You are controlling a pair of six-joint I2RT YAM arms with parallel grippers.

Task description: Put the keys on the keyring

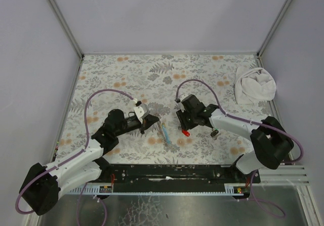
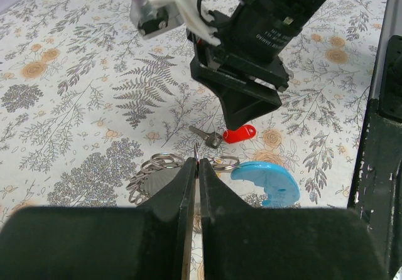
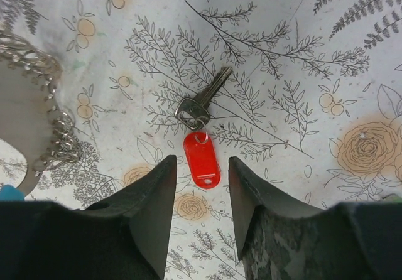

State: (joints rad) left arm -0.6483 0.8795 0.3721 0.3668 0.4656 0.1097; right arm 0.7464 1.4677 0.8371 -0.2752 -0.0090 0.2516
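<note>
Right gripper [image 3: 201, 162], the nearer one, is open, jaws straddling the red key [image 3: 202, 167] at frame centre. Its long axis runs to the upper right. Left gripper [image 2: 196, 164] is closed, apparently pinching the ring [image 2: 160, 162].

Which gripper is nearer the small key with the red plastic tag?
Right. The right gripper hangs open over the red-tagged key; the left gripper, shut, sits farther off.
</note>
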